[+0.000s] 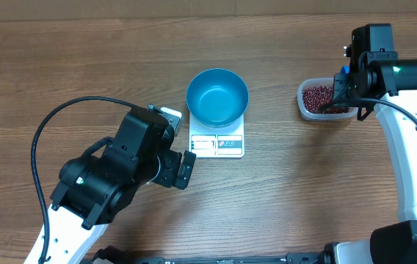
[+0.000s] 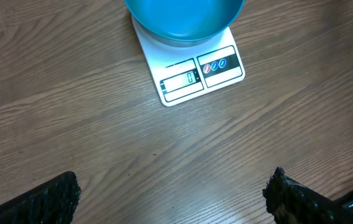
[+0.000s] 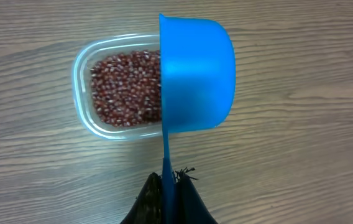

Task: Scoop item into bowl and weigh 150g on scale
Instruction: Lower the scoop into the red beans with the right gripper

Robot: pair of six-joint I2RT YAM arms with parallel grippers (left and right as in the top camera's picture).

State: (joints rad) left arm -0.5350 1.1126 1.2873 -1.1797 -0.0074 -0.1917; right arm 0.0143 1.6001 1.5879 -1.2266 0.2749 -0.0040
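The teal-blue bowl (image 1: 217,96) (image 2: 183,18) stands empty on the white scale (image 1: 217,144) (image 2: 192,78), at mid-table. Dark red-brown beans (image 1: 316,96) (image 3: 127,87) fill a clear tub (image 1: 302,103) (image 3: 80,68) at the far right. My right gripper (image 3: 169,180) is shut on the thin handle of a bright blue scoop (image 3: 195,74). The scoop is turned on its side over the tub's right end. My left gripper (image 2: 173,193) stands wide open over bare wood, just left of the scale, with nothing between its fingers.
The table is wood-grain all round. The left arm's black body (image 1: 113,176) and its cable (image 1: 47,139) cover the near left. The right arm's white link (image 1: 414,161) runs down the right edge.
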